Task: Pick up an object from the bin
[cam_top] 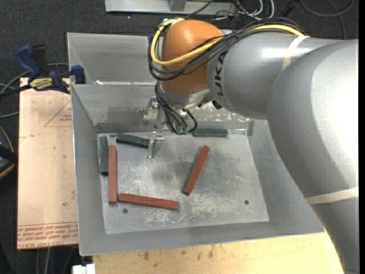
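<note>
My gripper [153, 147] hangs over the back left of the bin, its metal fingertip low at the right end of a dark green bar [132, 141] that lies flat there. A second dark green bar [210, 133] rests by the back wall to the right of the gripper. A red-brown bar [195, 170] lies tilted in the middle of the bin, in front and to the right of the fingertip. Whether anything sits between the fingers is hidden by the wrist above.
Along the left wall stand a dark green bar [103, 154] and a red-brown bar [112, 174] side by side. Another red-brown bar [147, 201] lies across the front left. The arm covers the bin's right side.
</note>
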Controlling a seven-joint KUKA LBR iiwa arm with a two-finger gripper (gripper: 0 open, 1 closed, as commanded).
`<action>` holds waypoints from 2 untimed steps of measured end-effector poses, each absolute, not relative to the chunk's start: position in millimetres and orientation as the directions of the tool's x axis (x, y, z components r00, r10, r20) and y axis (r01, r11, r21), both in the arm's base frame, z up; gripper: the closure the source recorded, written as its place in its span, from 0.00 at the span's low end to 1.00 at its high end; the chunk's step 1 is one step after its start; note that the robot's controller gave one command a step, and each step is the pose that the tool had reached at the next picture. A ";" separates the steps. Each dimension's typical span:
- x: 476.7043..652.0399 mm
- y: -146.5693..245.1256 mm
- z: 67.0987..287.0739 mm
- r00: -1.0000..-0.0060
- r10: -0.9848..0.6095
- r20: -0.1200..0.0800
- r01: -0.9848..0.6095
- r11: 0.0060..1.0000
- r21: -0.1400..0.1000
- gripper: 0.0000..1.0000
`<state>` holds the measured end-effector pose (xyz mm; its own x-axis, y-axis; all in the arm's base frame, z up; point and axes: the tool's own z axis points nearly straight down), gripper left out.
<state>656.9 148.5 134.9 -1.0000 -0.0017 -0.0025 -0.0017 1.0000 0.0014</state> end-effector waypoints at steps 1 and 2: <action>631.0 171.1 78.6 -0.994 -0.105 -0.016 -0.105 0.994 0.006 1.00; 631.0 171.1 78.6 -0.994 -0.104 -0.016 -0.104 0.995 0.006 1.00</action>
